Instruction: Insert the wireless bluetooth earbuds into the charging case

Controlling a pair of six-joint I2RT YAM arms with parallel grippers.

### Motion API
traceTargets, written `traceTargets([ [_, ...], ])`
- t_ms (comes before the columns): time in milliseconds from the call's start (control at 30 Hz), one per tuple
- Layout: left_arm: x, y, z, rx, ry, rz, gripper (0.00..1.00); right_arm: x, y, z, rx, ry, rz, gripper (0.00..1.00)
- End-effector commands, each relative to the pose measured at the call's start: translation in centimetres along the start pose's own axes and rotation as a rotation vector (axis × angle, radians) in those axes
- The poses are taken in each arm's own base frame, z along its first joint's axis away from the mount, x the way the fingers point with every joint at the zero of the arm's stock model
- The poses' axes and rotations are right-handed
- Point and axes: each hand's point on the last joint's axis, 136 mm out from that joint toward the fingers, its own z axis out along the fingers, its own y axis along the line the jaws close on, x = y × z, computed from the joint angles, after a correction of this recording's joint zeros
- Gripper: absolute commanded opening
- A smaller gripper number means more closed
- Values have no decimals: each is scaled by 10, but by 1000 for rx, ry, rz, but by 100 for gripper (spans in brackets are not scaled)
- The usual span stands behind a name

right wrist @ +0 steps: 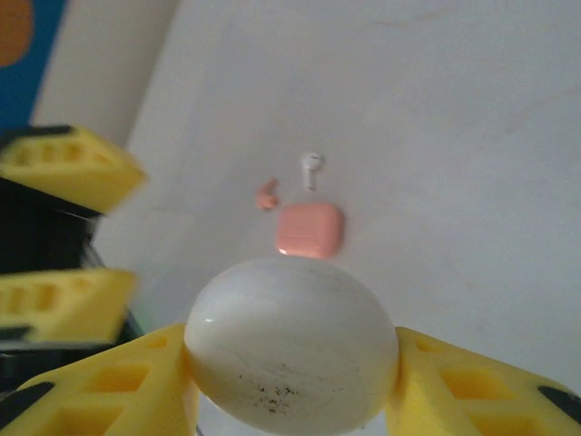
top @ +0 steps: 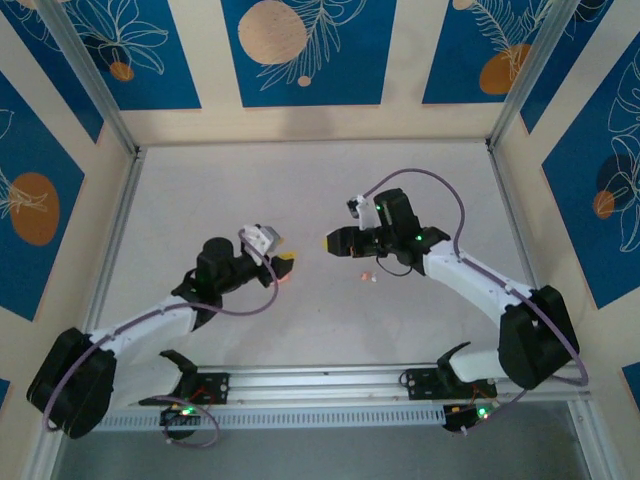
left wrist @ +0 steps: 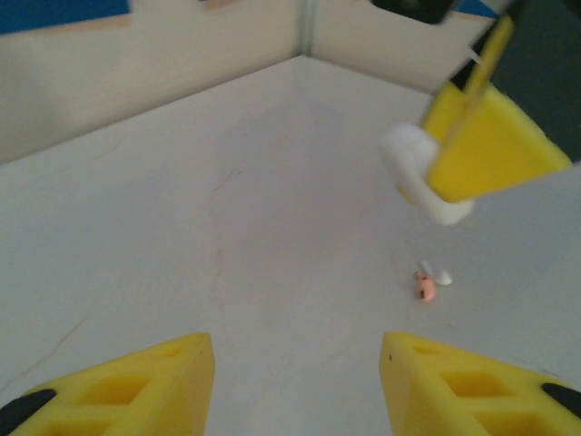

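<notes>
Over mid-table, right gripper (right wrist: 290, 368) clamps white puck (right wrist: 289, 313); left gripper (left wrist: 295, 363) gapes empty.
Earbuds (right wrist: 311, 168) lie at eleven and twelve o'clock of the charging case (right wrist: 310, 230); best pinch one squarely.

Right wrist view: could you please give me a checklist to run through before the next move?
1. Lid open on charging case: not ok, it looks shut.
2. Access to pink earbud: ok, loose beside the case.
3. Access to white earbud: ok, loose, apart from the case.
4. Is right pincer free: not ok, shut on white puck.
5. Is left pincer empty: ok, open.
</notes>
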Motion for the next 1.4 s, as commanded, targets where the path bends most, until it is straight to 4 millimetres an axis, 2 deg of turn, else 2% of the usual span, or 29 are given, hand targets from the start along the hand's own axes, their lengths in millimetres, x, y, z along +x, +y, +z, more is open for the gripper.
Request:
traceTargets([
  [0,-25,-18,7,52,-147,117,51,-15,35,-13,-154,-99,-1,49],
  [133,-30,-29,17,74,-187,119,51,-7,45,-13,-187,-112,-6,49],
  [367,-44,-39,22,76,-255,121,52,4,52,-7,-201,-102,-3,50],
  [833,-50,-59,24,147,-306,88,56,4,56,-7,-204,-155,17,49],
  [1000,-51,-59,23,143,-311,79,56,4,56,-10,-201,-173,13,50],
  [1200,-58,-59,25,151,-335,44,42,8,59,-8,-229,-160,14,50],
  [1367,-58,-61,25,167,-338,35,28,9,62,-9,-243,-156,4,50],
])
